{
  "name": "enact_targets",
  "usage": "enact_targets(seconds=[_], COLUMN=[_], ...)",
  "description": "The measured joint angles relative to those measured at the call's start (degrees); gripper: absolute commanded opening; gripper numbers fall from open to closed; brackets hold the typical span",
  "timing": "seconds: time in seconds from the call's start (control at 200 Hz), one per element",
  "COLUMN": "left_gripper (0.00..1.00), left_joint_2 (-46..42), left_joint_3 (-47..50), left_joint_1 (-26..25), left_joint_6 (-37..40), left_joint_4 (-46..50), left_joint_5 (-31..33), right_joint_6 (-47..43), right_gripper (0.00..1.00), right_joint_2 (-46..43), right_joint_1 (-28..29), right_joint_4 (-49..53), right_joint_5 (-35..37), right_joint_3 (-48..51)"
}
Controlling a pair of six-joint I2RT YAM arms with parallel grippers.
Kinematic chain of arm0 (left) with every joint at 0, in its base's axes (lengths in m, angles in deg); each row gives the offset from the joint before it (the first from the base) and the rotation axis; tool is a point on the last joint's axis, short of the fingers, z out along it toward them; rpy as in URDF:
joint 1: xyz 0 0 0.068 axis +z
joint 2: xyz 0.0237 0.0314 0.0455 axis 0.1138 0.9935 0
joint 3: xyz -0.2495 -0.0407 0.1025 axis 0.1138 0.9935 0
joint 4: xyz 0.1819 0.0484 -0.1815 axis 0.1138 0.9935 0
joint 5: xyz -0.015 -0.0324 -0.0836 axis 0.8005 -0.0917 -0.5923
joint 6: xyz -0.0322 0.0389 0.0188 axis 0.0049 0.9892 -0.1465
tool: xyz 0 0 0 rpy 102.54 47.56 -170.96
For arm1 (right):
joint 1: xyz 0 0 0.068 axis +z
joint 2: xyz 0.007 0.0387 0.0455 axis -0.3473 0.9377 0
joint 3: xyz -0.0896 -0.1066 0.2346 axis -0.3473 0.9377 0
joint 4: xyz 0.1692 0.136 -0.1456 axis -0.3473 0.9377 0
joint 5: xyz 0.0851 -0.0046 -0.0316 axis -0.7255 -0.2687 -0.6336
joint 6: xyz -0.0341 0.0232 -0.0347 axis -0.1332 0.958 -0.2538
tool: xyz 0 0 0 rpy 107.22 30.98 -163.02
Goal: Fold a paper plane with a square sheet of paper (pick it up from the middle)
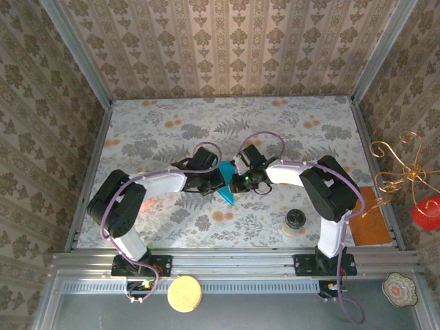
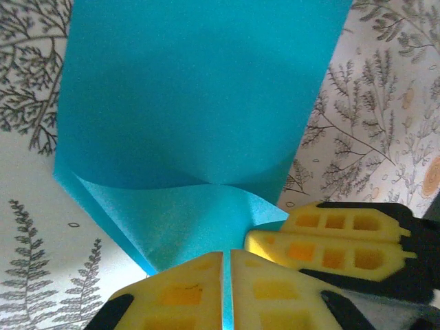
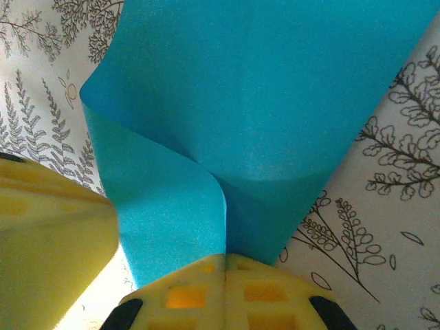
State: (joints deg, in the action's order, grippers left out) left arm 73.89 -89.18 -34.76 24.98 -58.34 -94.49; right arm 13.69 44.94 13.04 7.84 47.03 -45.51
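Teal square sheet of paper (image 1: 226, 184) mid-table (image 1: 275, 137), curled, pinched at one edge by right claw; left claw (image 2: 227, 289) close by, slightly open. Bare floral surface all around; jar (image 1: 295, 221) well apart.

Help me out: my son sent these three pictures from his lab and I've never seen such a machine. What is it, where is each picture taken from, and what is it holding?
It is a pair of robot arms bolted to a table's near edge. The overhead picture looks down on both; the other two come from cameras on each wrist, showing yellow fingers. The left gripper is slightly open and the right gripper is shut on the square sheet of paper, teal-blue, curling between them. On the floral table stands a small jar; an orange-brown sheet lies at the right edge.
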Motion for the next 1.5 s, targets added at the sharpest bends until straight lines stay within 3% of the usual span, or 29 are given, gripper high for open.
enact_targets(seconds=[0.62, 0.875, 0.995, 1.075, 1.27, 1.501], left_gripper=[0.1, 0.1, 0.1, 0.1, 0.09, 0.09], left_joint_2=[3.8, 3.8, 3.8, 3.8, 3.8, 3.8], left_joint_3=[0.9, 1.6, 2.0, 2.1, 2.5, 2.7], left_joint_1=[0.3, 0.5, 0.5, 0.5, 0.5, 0.5], left_joint_6=[-2.2, -3.0, -3.4, -3.4, -3.4, -3.4], left_joint_4=[-2.6, -4.0, -4.8, -5.2, -6.2, -6.9], left_joint_5=[0.0, -0.2, -0.3, -0.4, -0.5, -0.7], right_joint_6=[-0.2, 0.5, 1.4, 1.8, 3.3, 4.4], right_gripper=[0.06, 0.31, 0.35, 0.32, 0.12, 0.05], right_joint_2=[0.3, 0.1, -2.5, -5.4, -8.6, -7.8], right_joint_1=[0.0, 0.0, -0.4, -1.0, -1.2, 1.7], right_joint_4=[0.6, 2.2, 4.9, 6.1, 6.6, 6.5], right_joint_5=[0.0, 0.0, 1.7, 2.4, -0.2, -5.1], right_joint_3=[-0.5, -1.8, -1.9, -1.9, -1.6, 0.0])
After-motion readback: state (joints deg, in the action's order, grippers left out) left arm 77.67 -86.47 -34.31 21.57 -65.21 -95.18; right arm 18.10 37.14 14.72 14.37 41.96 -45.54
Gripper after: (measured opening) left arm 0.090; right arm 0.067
